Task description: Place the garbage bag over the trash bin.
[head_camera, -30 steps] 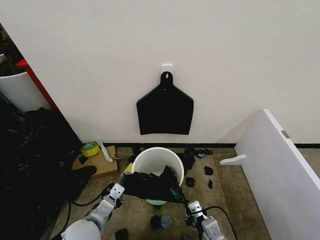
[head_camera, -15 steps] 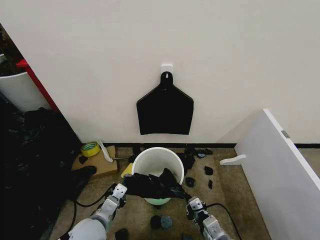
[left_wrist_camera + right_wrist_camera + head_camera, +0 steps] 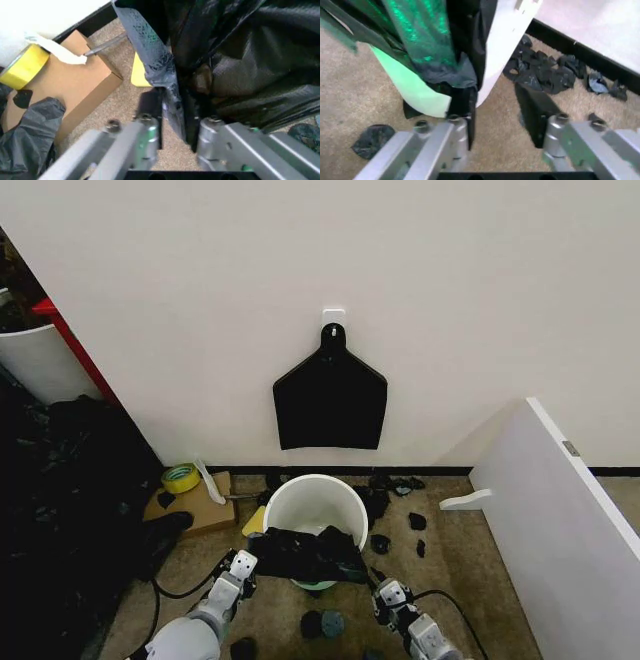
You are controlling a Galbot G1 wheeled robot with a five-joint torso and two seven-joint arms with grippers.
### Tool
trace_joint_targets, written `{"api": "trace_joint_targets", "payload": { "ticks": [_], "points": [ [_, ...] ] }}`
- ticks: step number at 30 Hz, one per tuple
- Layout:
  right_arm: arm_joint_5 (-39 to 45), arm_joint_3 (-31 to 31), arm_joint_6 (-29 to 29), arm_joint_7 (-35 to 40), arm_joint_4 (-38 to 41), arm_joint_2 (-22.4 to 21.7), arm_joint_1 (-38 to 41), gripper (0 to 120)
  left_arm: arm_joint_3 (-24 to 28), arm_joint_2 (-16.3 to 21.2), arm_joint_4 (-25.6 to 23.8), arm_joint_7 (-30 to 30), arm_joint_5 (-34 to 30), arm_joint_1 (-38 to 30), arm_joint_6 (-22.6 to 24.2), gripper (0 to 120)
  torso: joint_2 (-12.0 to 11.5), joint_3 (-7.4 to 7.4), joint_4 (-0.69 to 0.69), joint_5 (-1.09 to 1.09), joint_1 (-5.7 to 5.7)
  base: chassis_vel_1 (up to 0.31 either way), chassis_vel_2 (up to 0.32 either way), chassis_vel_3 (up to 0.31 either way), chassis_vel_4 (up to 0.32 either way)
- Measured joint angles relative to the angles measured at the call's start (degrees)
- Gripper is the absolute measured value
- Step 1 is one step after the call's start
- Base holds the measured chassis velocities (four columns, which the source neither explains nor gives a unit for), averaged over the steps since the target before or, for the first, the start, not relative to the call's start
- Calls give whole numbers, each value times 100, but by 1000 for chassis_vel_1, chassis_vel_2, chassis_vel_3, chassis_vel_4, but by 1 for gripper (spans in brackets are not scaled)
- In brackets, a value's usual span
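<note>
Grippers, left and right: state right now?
Left gripper: opening around the garbage bag edge.
Right gripper: open, beside the trash bin, holding nothing.

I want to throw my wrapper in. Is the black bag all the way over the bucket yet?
Not yet. The bag lies bunched across the bucket's near rim; the far rim and inside are bare.

Yellow tape roll point(image 3: 181, 477) on cardboard box point(image 3: 195, 506); black scraps point(image 3: 417, 521) nearby.
</note>
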Motion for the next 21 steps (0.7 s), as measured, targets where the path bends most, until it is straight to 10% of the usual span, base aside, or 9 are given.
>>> {"api": "trace_joint_targets", "payload": {
  "ticks": [21],
  "points": [
    [1302,305,-866,718,1856,-851,-913,98,-611,659,-1176,-216,-3,864,405,94,0,0,0,-1,0,0,0,0,0]
  ]
}}
